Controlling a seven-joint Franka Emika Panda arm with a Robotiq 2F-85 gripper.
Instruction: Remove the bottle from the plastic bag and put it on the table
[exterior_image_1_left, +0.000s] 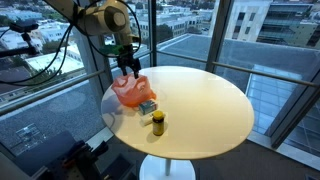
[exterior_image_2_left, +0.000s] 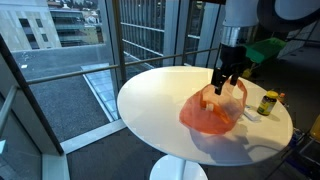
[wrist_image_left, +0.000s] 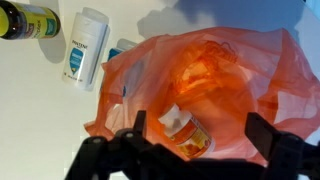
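An orange plastic bag (exterior_image_1_left: 132, 91) lies on the round cream table (exterior_image_1_left: 200, 110), also in the other exterior view (exterior_image_2_left: 212, 110) and the wrist view (wrist_image_left: 215, 70). Inside it lies a bottle (wrist_image_left: 186, 131) with a white cap and orange label, seen only in the wrist view. My gripper (wrist_image_left: 197, 130) is open, its fingers spread on both sides of the bottle just above the bag's mouth. In both exterior views the gripper (exterior_image_1_left: 127, 68) (exterior_image_2_left: 226, 82) hangs right over the bag.
A small jar with a yellow label and yellow lid (exterior_image_1_left: 158, 123) (exterior_image_2_left: 267, 103) (wrist_image_left: 28, 20) stands next to the bag. A white stick-shaped container (wrist_image_left: 84, 46) lies beside it. A small blue box (exterior_image_1_left: 147, 106) sits at the bag's edge. Glass walls surround the table.
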